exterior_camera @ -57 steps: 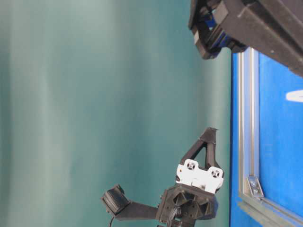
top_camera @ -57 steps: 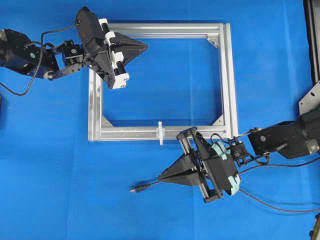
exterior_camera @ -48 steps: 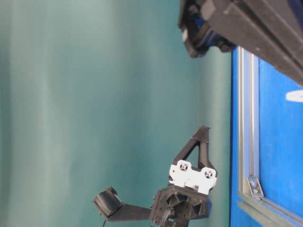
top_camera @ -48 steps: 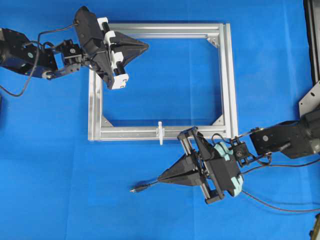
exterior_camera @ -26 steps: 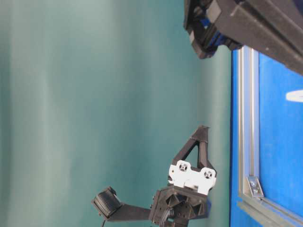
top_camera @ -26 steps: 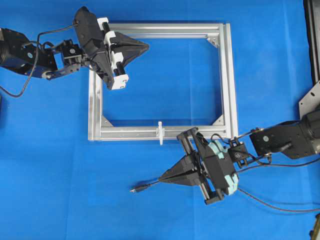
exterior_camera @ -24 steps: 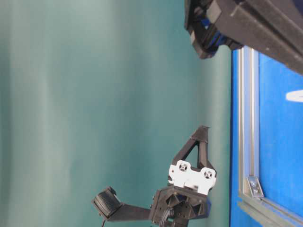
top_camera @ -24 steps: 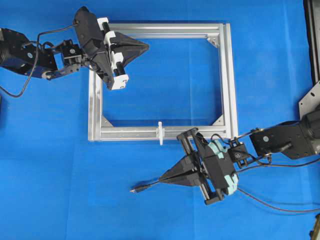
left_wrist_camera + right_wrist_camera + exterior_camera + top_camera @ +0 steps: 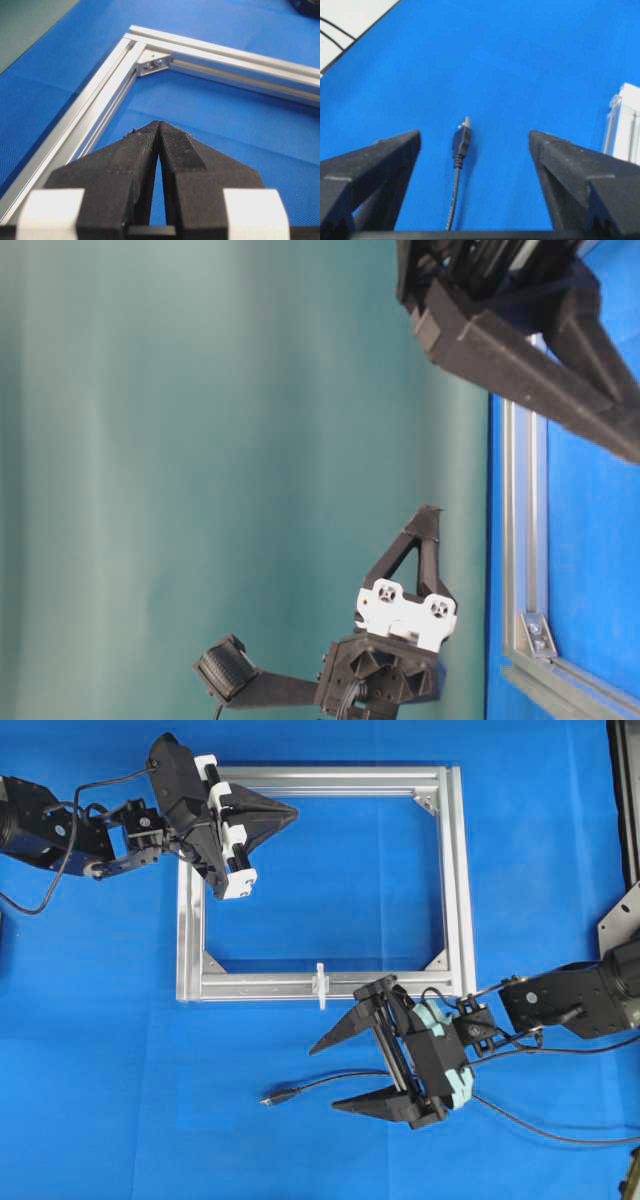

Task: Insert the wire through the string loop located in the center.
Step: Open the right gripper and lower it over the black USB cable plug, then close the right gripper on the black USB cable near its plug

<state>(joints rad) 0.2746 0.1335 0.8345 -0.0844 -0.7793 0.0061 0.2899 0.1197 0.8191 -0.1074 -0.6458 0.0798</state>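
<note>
Right gripper (image 9: 333, 1075) jaws spread wide, wire (image 9: 310, 1087) lying loose between them on the blue table (image 9: 120, 1070), left gripper (image 9: 290, 814) jaws pressed together, empty, over the aluminium frame (image 9: 462, 870).

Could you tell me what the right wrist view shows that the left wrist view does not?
Only the right wrist view shows the wire with its plug tip, lying on the blue mat between the wide-open jaws of the right gripper. Only the left wrist view shows the left gripper, shut on nothing, above a corner of the aluminium frame. Both show the mat and some frame; neither clearly shows the string loop.
</note>
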